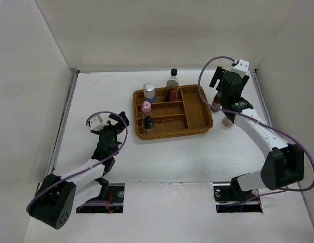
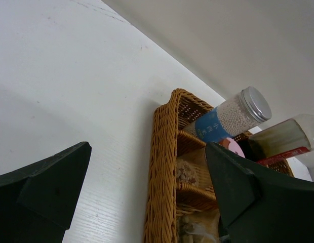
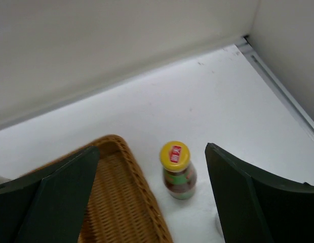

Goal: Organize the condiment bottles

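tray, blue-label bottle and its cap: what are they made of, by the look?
The tray: woven wicker or rattan, matte brown; the plaited strands show in the left wrist view. The blue-label bottle: clear body, white grains visible through it; glass or plastic, cannot tell. Its cap: silvery, ribbed side with a sheen, likely metal or metallised plastic.
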`<state>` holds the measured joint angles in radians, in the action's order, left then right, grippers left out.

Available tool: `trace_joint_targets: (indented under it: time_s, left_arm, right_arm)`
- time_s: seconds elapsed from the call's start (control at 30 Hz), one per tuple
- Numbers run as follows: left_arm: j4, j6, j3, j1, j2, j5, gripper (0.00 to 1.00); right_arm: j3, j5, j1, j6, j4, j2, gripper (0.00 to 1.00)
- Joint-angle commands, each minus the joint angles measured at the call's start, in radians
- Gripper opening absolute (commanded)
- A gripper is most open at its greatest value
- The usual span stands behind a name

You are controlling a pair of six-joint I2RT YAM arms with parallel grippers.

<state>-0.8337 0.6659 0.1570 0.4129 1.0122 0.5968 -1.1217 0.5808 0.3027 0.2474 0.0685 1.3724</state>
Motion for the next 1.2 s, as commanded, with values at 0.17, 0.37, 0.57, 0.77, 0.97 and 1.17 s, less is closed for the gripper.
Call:
trace_joint_targets:
  time_s: [0.17,0.37,0.57,0.77,0.97,1.17]
  left_arm:
    - [-0.050,0.018,0.010,-0.007,0.014,-0.020,1.00]
    - [-0.051,0.023,0.015,-0.009,0.037,-0.031,1.00]
    - [-0.051,0.026,0.016,-0.015,0.043,-0.035,1.00]
    - [-0.051,0.031,0.018,-0.018,0.054,-0.040,1.00]
    - [-0.051,0.032,0.019,-0.024,0.060,-0.043,1.00]
    - [-0.051,0.035,0.018,-0.026,0.054,-0.048,1.00]
  right_arm:
    - [-0.073,-0.048,-0.070,0.003,-0.067,0.145,0.91]
    - [-0.128,-0.064,-0.095,0.015,-0.078,0.229,0.82]
    - [-0.144,-0.065,-0.113,0.026,-0.093,0.290,0.57]
    - [-0.145,-0.029,-0.113,0.036,-0.078,0.240,0.26]
    - [-0.148,0.013,-0.100,0.020,-0.024,0.087,0.21]
    - [-0.116,0.008,0.006,0.010,-0.021,-0.045,0.20]
